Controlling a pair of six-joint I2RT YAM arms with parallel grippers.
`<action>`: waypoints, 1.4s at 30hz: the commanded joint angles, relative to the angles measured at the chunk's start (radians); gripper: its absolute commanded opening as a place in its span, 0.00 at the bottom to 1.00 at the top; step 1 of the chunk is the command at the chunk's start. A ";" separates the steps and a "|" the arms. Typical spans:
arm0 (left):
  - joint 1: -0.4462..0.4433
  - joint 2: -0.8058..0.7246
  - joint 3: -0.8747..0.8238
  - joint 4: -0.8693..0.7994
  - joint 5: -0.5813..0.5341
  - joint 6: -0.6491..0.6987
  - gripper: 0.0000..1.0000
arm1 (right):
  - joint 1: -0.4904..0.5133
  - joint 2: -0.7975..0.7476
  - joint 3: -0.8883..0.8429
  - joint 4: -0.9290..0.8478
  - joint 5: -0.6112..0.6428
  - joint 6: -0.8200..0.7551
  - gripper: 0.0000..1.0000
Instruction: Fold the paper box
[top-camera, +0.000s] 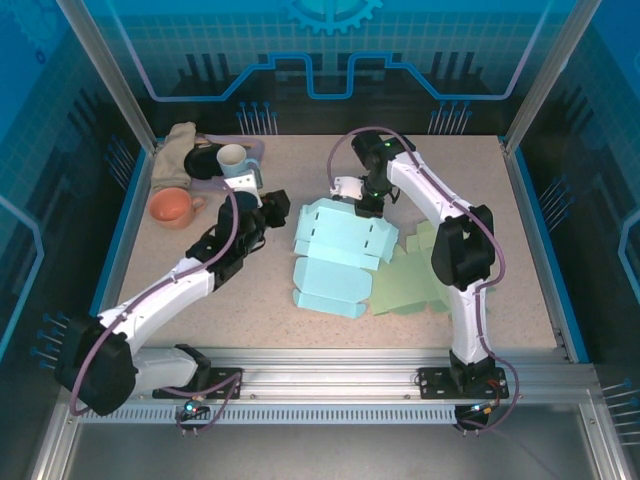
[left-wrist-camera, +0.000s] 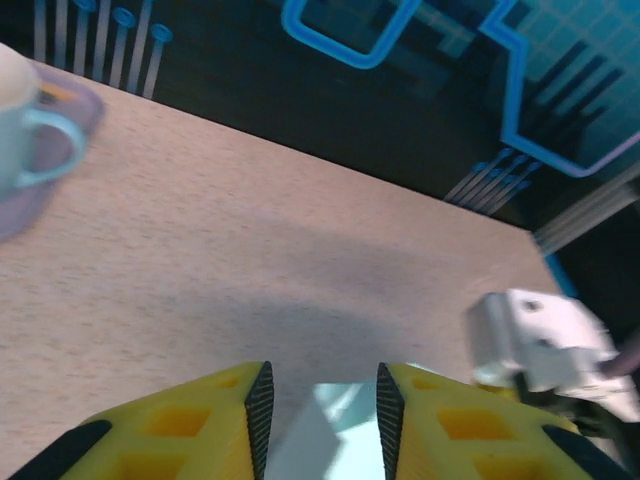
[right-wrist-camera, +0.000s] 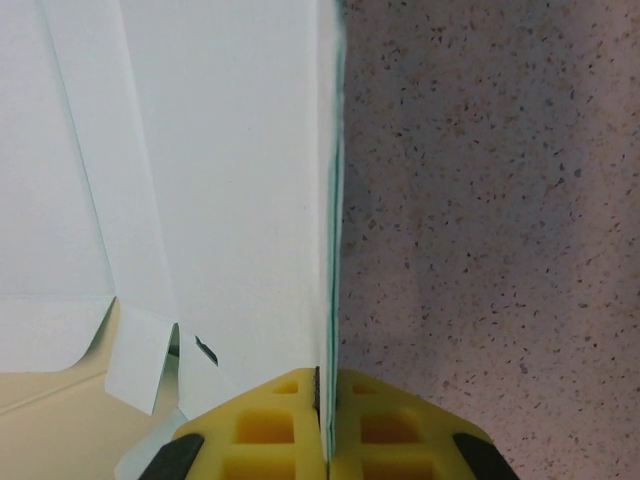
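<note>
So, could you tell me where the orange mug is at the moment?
In the top view, the orange mug sits at the left side of the table, just in front of the beige cloth and near-left of the pale blue mug.

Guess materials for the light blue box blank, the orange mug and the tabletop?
The box blank looks like thin card or stiff paper: matte light blue, die-cut flaps and creases, edge sheet-thin in the right wrist view. The orange mug is probably glazed ceramic, smooth and thick-walled; plastic isn't ruled out. The tabletop is speckled beige and matte, likely laminate or stone-look composite.
</note>
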 joint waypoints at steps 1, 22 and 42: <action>-0.002 0.050 0.063 -0.059 0.131 -0.121 0.34 | -0.015 0.012 0.036 -0.047 -0.009 0.022 0.00; 0.017 0.329 0.213 0.010 0.294 -0.303 0.24 | -0.032 0.009 0.035 -0.041 -0.029 0.029 0.00; -0.110 0.317 0.133 0.042 0.106 -0.294 0.24 | -0.044 0.005 0.032 -0.036 -0.031 0.037 0.00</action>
